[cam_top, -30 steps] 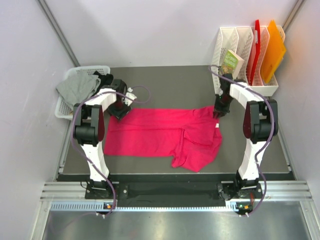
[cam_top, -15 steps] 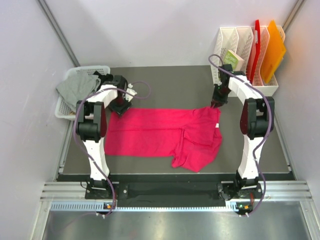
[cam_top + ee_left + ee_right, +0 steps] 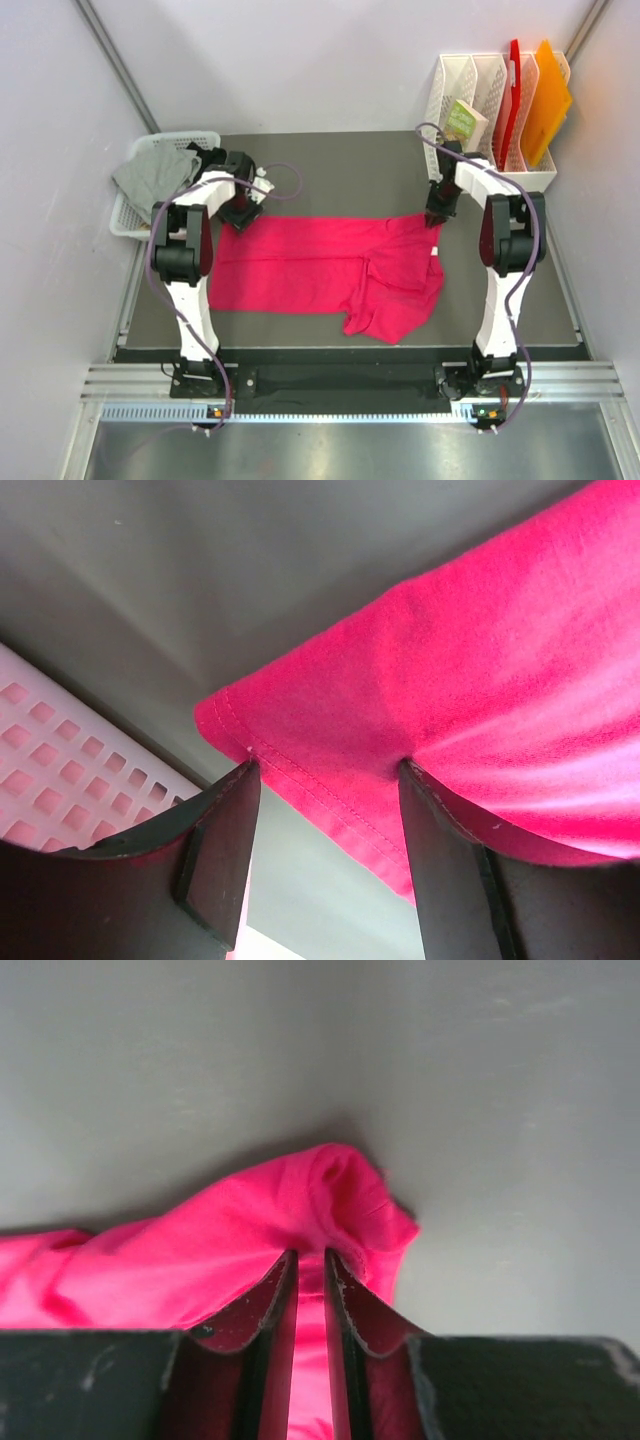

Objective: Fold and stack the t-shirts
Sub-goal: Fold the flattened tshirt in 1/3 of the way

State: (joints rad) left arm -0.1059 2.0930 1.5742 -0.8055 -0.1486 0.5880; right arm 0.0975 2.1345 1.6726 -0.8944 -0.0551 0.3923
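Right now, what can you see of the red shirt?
The red shirt is soft crimson-pink cloth, spread wide on the grey table, its right part folded over and rumpled. A stitched hem edges its far left corner, which lies between the fingers of the open left gripper. The right gripper pinches its far right corner into a small bump.
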